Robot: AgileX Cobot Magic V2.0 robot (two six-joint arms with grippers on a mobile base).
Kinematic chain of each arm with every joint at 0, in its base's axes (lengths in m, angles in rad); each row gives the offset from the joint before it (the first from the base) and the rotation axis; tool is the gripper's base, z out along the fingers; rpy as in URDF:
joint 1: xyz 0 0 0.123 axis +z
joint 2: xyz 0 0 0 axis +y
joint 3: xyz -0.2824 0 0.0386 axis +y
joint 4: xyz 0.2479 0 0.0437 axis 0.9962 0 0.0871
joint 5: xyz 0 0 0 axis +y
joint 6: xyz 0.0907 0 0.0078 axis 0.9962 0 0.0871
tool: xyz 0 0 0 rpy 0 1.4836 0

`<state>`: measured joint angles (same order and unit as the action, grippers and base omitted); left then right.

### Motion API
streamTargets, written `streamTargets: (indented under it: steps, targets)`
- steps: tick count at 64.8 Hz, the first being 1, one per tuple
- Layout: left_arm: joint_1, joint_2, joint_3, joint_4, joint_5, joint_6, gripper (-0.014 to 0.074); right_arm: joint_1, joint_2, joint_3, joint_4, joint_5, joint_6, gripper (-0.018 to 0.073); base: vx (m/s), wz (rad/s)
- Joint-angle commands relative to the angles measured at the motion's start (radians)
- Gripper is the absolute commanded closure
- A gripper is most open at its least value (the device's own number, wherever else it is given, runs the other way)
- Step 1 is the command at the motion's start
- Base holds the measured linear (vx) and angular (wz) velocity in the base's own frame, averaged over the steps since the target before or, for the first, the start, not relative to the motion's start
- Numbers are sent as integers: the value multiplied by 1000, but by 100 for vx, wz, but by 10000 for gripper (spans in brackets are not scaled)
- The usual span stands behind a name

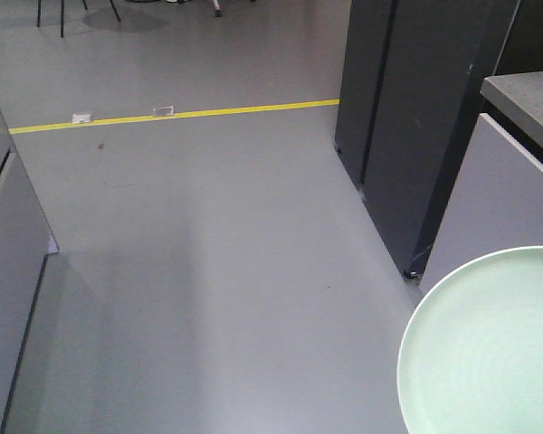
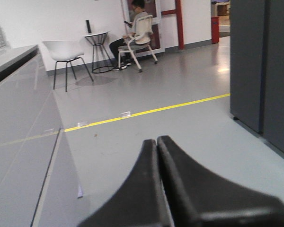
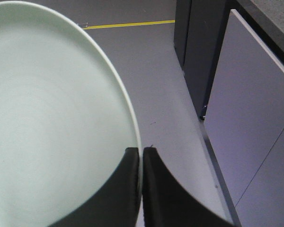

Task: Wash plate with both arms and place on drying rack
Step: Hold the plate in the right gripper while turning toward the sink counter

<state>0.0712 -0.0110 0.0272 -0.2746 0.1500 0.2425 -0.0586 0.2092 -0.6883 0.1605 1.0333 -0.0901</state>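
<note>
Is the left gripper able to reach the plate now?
Probably not yet: the right gripper holds the plate, but the left gripper is shut, facing across the room, with the plate outside its view.

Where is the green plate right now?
The plate is held by its rim in the right gripper, over the grey floor. In the front view it fills the lower right corner, near the pale cabinet.
</note>
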Motion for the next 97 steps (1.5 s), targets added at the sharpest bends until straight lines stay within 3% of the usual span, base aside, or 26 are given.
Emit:
streamTargets:
  steps: [1,97]
  targets:
    - [3,-15,-26,-3,-70,-8,603,-3,14,-23,4,-71,4,561,12,-28]
    - [3,-15,-26,-3,-70,-8,603,-3,14,-23,4,-71,4,561,11,-27]
